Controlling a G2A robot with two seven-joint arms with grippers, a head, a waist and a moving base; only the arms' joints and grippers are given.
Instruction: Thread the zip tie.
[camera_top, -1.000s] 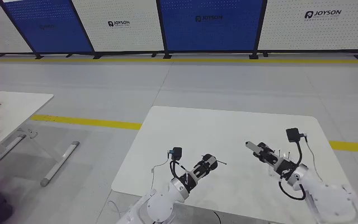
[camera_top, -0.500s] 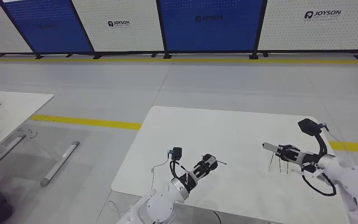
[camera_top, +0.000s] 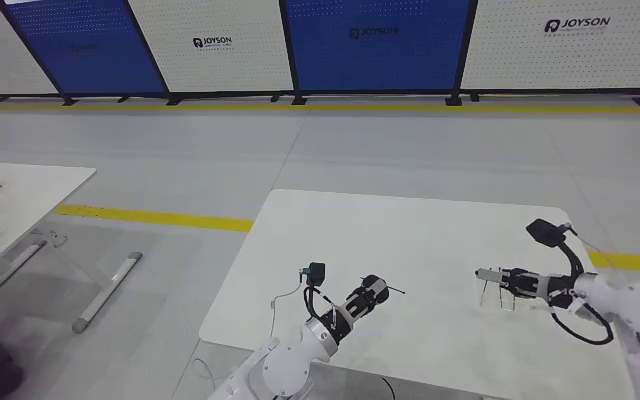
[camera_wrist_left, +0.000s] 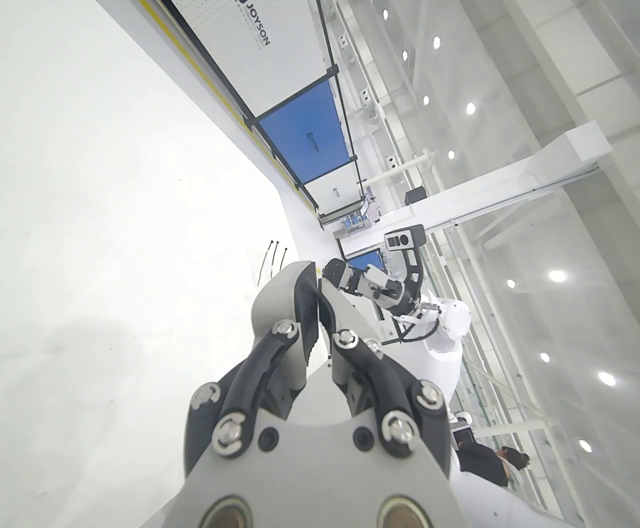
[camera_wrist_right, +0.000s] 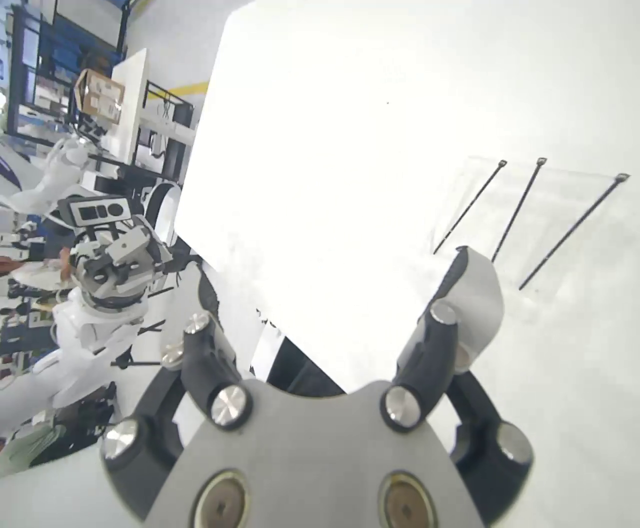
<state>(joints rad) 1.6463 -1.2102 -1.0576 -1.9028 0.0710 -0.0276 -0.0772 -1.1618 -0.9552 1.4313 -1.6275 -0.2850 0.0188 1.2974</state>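
Note:
Three black zip ties (camera_wrist_right: 520, 210) lie side by side on a clear sheet (camera_wrist_right: 565, 280) on the white table (camera_top: 400, 230). My right gripper (camera_wrist_right: 335, 280) is open short of their thin ends, its pale fingertips still well above the sheet. From above, the right gripper (camera_top: 488, 274) hangs over the zip ties (camera_top: 498, 297) near the table's right side. My left gripper (camera_wrist_left: 317, 295) is shut, with a thin black zip tie held between its pads, and stands near the front edge (camera_top: 375, 290). From there the zip ties (camera_wrist_left: 272, 260) lie farther off.
The table's left edge (camera_top: 235, 270) drops to the grey floor. A second white table (camera_top: 40, 190) stands at the far left. Blue and white panels (camera_top: 380, 45) line the back. Between the two arms the tabletop is bare.
The right arm has swung out to the right and settled lower, with its gripper now over the zip ties. The left arm has not moved.

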